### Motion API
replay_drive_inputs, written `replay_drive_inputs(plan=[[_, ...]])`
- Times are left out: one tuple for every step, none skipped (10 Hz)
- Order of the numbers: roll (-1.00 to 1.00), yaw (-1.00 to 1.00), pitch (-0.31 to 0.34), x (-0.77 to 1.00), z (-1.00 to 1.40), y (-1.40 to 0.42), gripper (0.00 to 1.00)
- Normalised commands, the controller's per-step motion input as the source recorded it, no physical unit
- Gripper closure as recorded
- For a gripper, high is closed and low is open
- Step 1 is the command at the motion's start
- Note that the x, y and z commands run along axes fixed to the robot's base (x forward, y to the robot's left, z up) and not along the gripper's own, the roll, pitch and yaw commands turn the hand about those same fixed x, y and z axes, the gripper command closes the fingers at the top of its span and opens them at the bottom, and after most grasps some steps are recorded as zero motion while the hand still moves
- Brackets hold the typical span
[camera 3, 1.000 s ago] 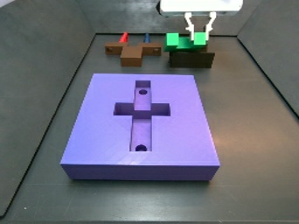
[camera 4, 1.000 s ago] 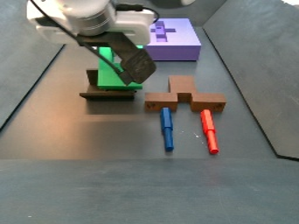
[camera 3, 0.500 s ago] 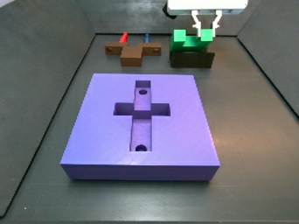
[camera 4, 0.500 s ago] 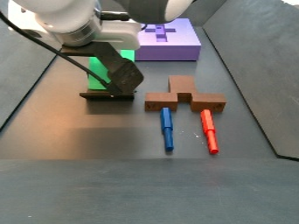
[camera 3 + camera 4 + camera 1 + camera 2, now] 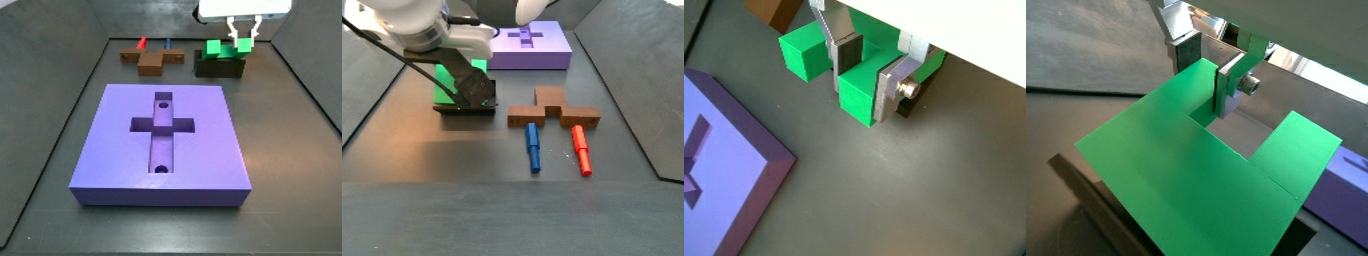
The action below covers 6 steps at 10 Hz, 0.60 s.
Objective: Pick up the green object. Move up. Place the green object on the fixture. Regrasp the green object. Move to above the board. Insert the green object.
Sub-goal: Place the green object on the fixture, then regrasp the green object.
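The end effector [image 5: 867,83] sits at the fixture [image 5: 219,68], its fingers [image 5: 891,92] clamped on one prong of the green object [image 5: 221,47]. The green object rests on the fixture, well beyond the board [image 5: 163,142].

Green object [image 5: 222,47] atop fixture [image 5: 219,66]

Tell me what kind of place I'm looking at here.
Probably a robot assembly test cell, maybe simulated: a dark walled floor, a purple board with a cross-shaped recess, and a gripper at a green object on a fixture.
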Motion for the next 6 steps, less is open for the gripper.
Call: replay_drive_inputs(plan=[[0.00, 0.00, 0.000, 0.00, 0.00, 0.00, 1.00], [0.00, 0.00, 0.000, 0.00, 0.00, 0.00, 0.00], [1.00, 0.00, 0.083, 0.16, 0.00, 0.00, 0.00], [1.00, 0.00, 0.077, 0.04, 0.05, 0.00, 0.00], [1.00, 0.00, 0.117, 0.06, 0.03, 0.00, 0.00], [1.00, 0.00, 0.086, 0.07, 0.02, 0.00, 0.00]])
